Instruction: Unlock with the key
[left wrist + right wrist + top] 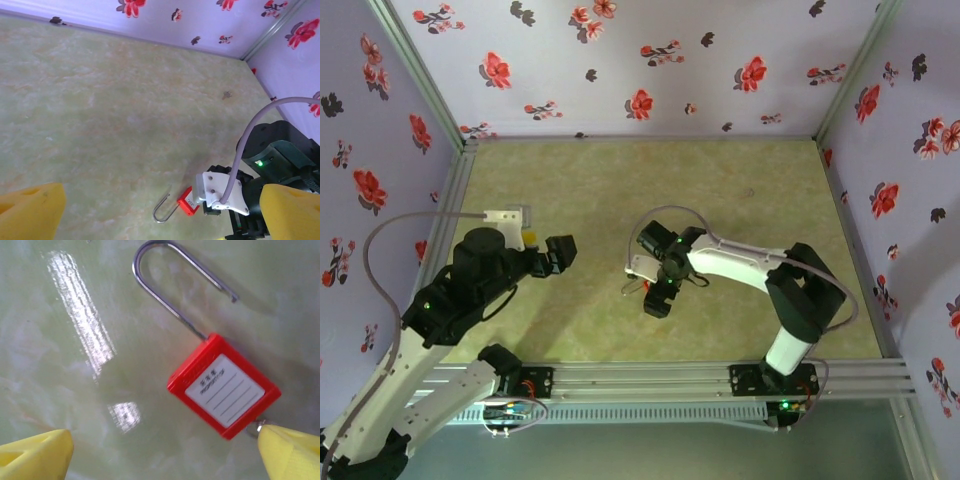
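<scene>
On the pale green marbled desk (720, 190), the red plastic padlock (222, 390) lies just six o'clock of centre, steel shackle (172, 309) sprung, beneath the wide-open, empty right jaws, the left jaws likewise, so unlocking seems done and grasping comes next.

The only writing is on the red padlock (223, 385), which lies on the bench. Its face carries a white label (225, 391) with two short rows of small dark characters at the top and several ruled lines under them, with nothing written on them. In the right wrist view the characters are too blurred to read. In the left wrist view the padlock (186, 201) is too small to show any letters.
</scene>
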Available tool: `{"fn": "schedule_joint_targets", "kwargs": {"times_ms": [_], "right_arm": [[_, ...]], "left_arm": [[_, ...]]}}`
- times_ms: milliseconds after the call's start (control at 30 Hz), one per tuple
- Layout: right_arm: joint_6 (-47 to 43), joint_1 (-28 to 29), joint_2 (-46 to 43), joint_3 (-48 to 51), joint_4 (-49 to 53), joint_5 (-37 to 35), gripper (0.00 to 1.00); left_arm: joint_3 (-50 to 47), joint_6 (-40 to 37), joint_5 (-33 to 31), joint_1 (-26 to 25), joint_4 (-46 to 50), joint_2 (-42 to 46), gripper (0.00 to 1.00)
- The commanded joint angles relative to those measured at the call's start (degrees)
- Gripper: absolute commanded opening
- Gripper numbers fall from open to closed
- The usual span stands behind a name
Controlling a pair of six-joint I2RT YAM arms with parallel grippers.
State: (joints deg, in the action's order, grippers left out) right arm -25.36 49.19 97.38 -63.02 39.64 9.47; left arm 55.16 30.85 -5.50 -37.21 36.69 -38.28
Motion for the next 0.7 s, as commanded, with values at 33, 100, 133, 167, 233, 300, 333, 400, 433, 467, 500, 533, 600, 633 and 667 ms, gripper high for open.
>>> {"fn": "schedule_joint_targets", "kwargs": {"times_ms": [33,100,133,167,233,300,333,400,433,467,500,533,600,633,667], "right_arm": [[-10.80,0.90,2.42,-2.73,-3.57,-4.62,0.95],[-12.06,0.97,3.77,-3.35,-3.95,-5.33,0.95],[-12.76,0.95,4.33,-3.55,-4.04,-5.50,0.95],[-13.26,0.98,4.90,-3.63,-4.09,-5.64,0.94],[-14.17,0.98,6.34,-4.31,-3.58,-6.02,0.91],[-14.36,1.00,7.37,-5.12,-3.52,-6.22,0.85],[-14.36,1.00,7.66,-5.39,-3.36,-6.18,0.82],[-14.24,0.93,7.66,-5.21,-3.00,-6.05,0.75],[-14.00,0.98,7.35,-4.89,-2.99,-6.28,0.72],[-13.52,0.99,7.06,-4.62,-2.99,-6.40,0.67],[-12.71,1.00,6.67,-4.41,-2.98,-6.32,0.61],[-12.03,0.99,6.35,-4.16,-3.03,-6.18,0.55],[-10.02,0.99,5.49,-3.34,-3.46,-6.58,0.42],[-9.17,1.00,5.16,-2.86,-3.78,-7.16,0.38],[-7.99,1.02,4.93,-2.70,-3.67,-7.61,0.34]], "left_arm": [[0.77,1.00,-2.37,0.34,2.67,0.81,1.00],[0.31,1.26,-2.75,0.30,2.40,1.08,1.00],[0.13,1.16,-2.85,0.30,2.36,1.04,1.00],[0.13,1.04,-2.94,0.34,2.41,1.10,1.00],[0.12,0.75,-3.11,0.39,2.59,1.11,1.00],[0.11,0.48,-3.12,0.39,2.69,1.10,1.00],[0.05,0.28,-3.18,0.39,2.75,1.10,1.00],[0.09,0.02,-3.21,0.39,2.92,1.10,1.00],[0.12,-0.09,-3.36,0.45,3.10,1.08,1.00],[0.05,-0.19,-3.54,0.47,3.11,1.06,1.00],[-0.12,-0.22,-3.64,0.52,3.07,1.15,1.00],[-0.17,-0.48,-3.71,0.56,3.00,1.03,1.00],[0.03,-0.94,-3.81,0.65,2.81,0.82,1.00],[0.20,-1.29,-3.82,0.72,2.79,0.76,1.00],[0.42,-1.53,-3.90,0.81,2.69,0.51,1.00]]}}
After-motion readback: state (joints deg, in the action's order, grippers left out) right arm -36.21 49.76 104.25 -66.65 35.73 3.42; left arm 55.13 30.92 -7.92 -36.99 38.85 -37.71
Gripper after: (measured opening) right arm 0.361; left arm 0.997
